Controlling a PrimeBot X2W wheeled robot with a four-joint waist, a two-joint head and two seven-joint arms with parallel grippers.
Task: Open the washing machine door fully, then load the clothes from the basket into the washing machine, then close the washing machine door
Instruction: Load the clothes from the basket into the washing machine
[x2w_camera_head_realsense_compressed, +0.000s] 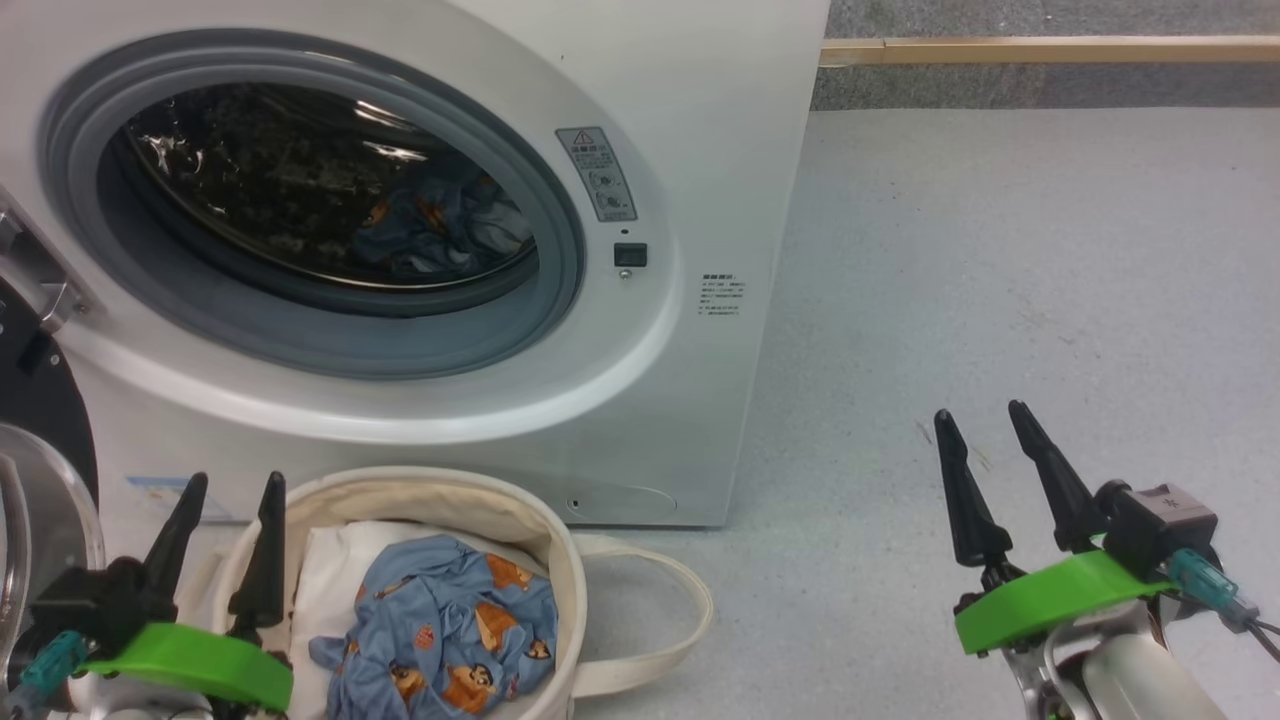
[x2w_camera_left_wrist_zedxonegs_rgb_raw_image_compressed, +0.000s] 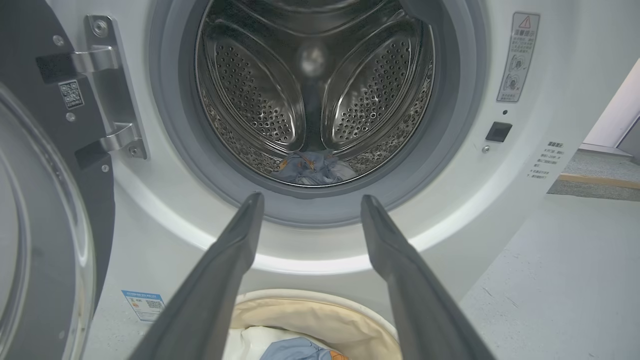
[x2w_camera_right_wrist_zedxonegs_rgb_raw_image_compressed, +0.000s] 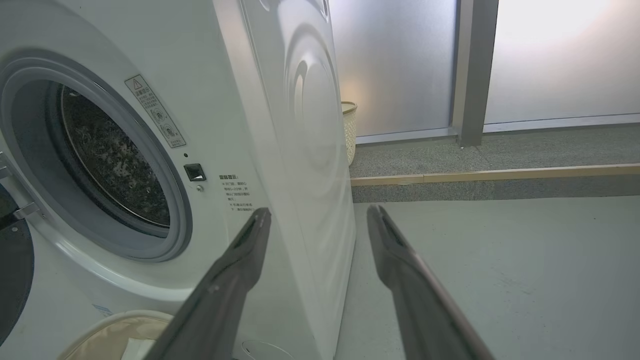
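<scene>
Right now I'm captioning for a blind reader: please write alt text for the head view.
A white washing machine stands open, door at left, blue clothes in its drum. In front, the basket holds more bear-print clothes; the open left gripper is beside it, the open right gripper over floor.

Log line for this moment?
washing machine door: open | drum: bear-print fabric inside | basket: bear-print clothes, white cloth | left gripper: open, empty | right gripper: open, empty

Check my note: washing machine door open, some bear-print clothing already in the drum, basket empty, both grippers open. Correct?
One error: the basket is not empty. The head view shows blue bear-print clothes in it, with a white cloth. The rest stands.
</scene>
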